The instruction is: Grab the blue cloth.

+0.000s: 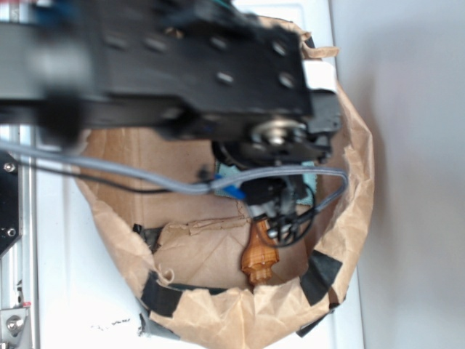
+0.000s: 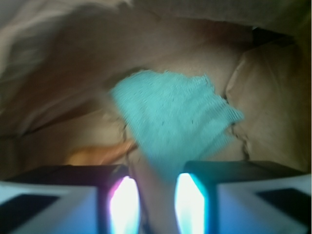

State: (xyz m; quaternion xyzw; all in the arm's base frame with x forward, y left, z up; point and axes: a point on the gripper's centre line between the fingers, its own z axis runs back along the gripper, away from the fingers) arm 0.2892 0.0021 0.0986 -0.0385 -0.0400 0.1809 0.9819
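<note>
White tabletop (image 1: 65, 291) was seen along the left and bottom of the exterior view, with a metal rail (image 1: 13, 240) at its far left edge and a pale wall (image 1: 414, 174) filling the right side. On the tabletop a basin of crumpled brown paper lining (image 1: 240, 320) was set, its rim patched with strips of black tape (image 1: 161, 297) at the lower left and lower right. Much of the basin's upper part was covered by the blurred black arm (image 1: 160, 65), from which a grey cable (image 1: 109, 171) was looped across the paper floor. Beneath the arm's wrist only a sliver of the blue cloth (image 1: 231, 174) was shown, near the middle of the basin, and just below it a brown wooden piece (image 1: 259, 254) was seen lying close to the front wall. Open paper floor was left to the left of the cloth, while the rim rose close on the right. In the wrist view, the paper walls were seen rising at the left, top and right, with a dark gap at the upper right corner. The blue cloth (image 2: 175, 117) was spread flat on the paper in the centre, its ragged edges clear on every side, and its lower edge was reached toward the gripper (image 2: 158, 204). The two fingers were held apart with a narrow gap, nothing was clamped between them, and the cloth's near tip was lined up with that gap. An orange-brown blur (image 2: 97, 153) was noted at the lower left.
</note>
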